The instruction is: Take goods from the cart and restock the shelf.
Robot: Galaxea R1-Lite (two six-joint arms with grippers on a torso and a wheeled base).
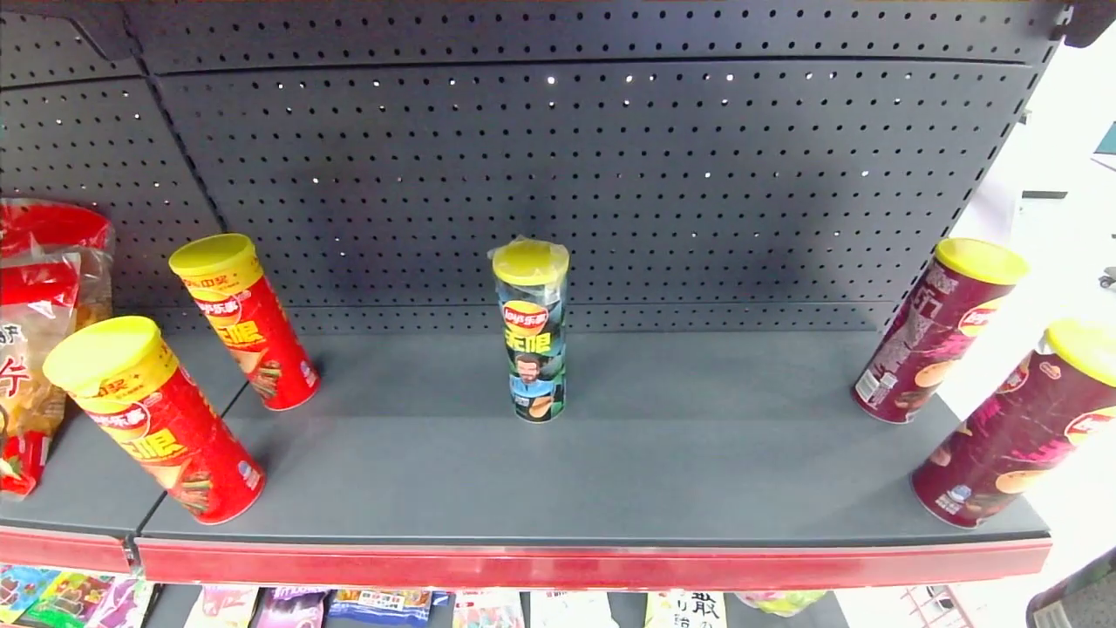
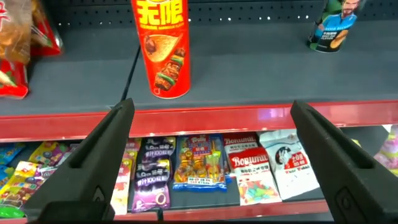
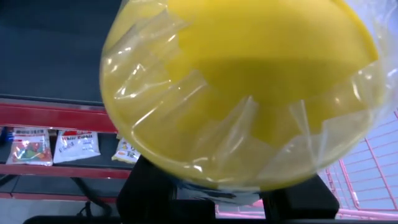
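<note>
Five cans stand on the shelf: two red cans at 9 o'clock, one green can in the centre and two maroon cans at 3 o'clock. Snack bags lie farther out at 9. The left gripper is spread wide. The right gripper pinches a yellow-lidded can.

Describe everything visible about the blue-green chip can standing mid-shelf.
The blue-green chip can is a tall, narrow tube, seemingly cardboard with a glossy printed wrap. A yellow plastic lid caps it, with clear film crinkled around the top. It stands upright, alone, mid-shelf on the grey shelf board, toward the perforated back panel. Only the board touches it.
</note>
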